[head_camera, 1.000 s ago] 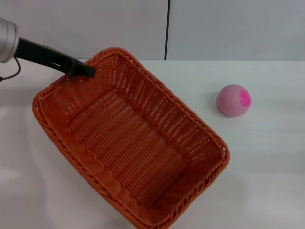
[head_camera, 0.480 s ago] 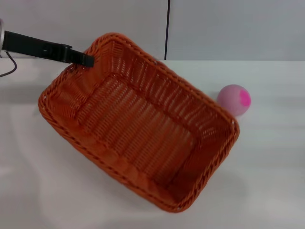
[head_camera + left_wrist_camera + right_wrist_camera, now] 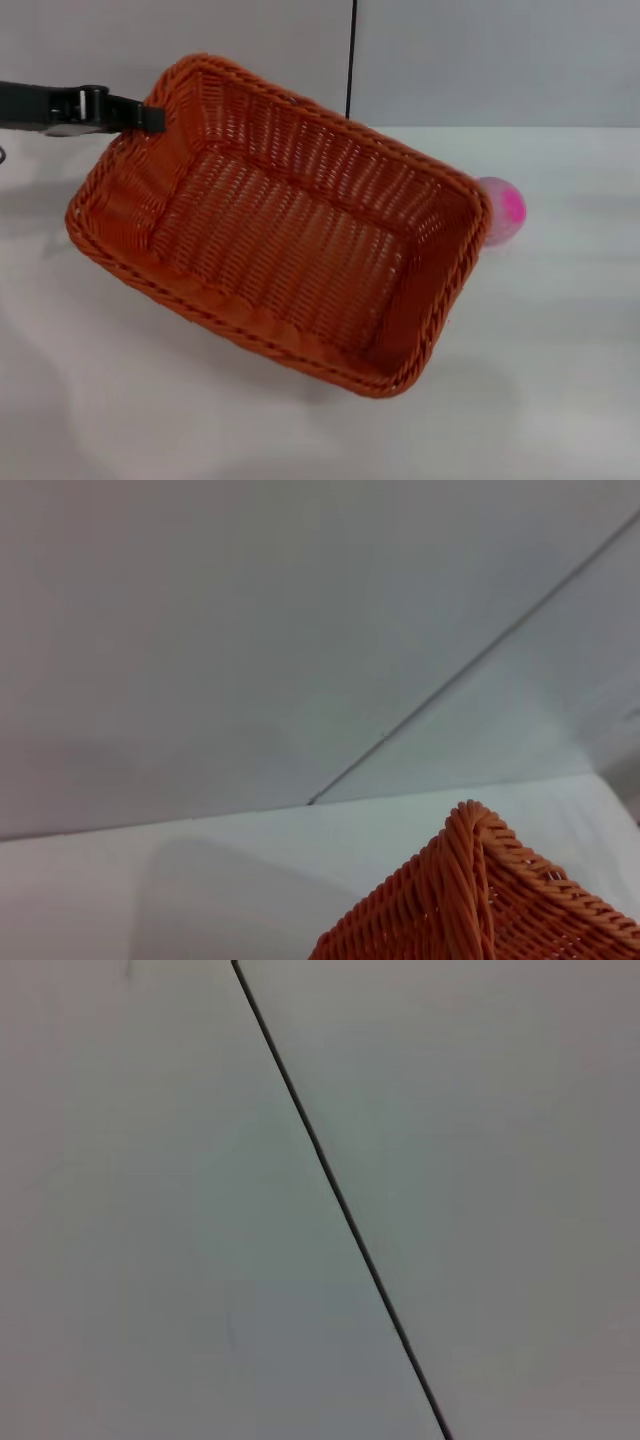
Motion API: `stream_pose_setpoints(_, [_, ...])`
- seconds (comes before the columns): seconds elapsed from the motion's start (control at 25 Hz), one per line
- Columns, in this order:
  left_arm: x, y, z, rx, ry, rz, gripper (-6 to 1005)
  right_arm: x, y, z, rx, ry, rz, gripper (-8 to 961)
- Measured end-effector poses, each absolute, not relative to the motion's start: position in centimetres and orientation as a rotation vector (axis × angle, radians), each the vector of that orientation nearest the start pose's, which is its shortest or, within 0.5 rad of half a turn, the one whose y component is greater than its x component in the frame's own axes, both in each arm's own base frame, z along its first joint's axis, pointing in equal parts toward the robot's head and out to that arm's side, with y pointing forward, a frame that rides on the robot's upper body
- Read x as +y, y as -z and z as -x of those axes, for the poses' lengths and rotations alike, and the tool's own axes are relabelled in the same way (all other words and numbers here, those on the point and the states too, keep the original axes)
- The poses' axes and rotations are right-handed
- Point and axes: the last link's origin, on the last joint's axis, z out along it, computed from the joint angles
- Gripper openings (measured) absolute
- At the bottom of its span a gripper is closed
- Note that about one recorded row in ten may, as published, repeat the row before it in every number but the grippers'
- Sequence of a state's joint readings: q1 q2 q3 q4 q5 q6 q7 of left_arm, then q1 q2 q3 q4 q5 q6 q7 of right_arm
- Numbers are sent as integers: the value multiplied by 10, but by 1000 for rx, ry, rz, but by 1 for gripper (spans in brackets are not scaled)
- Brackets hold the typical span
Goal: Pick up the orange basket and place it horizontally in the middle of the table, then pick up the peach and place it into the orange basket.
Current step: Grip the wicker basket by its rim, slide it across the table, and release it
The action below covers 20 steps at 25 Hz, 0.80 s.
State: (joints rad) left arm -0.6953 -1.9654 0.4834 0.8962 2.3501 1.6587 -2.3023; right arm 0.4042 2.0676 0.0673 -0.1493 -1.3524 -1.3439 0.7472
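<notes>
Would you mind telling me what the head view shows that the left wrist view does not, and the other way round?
Only the head view shows the whole orange basket, tilted and held at its far left rim by the left tool, with the peach partly hidden behind its right end. The left wrist view adds nothing new; it shows just one braided basket corner. Both share that basket, the white table and the grey wall with its dark seam.
</notes>
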Motion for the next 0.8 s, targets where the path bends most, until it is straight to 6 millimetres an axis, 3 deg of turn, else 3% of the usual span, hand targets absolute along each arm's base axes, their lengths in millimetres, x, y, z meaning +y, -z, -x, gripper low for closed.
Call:
stream_pose_setpoints(0.44, [364,-95,275,-1646,740,2215,184,313,-75,-373,731,-1019,1286,713])
stream_pose_setpoints(0.8, [350,-73,290,-1736,794,2122,187,318,-76,-373,736,-999,1299,701])
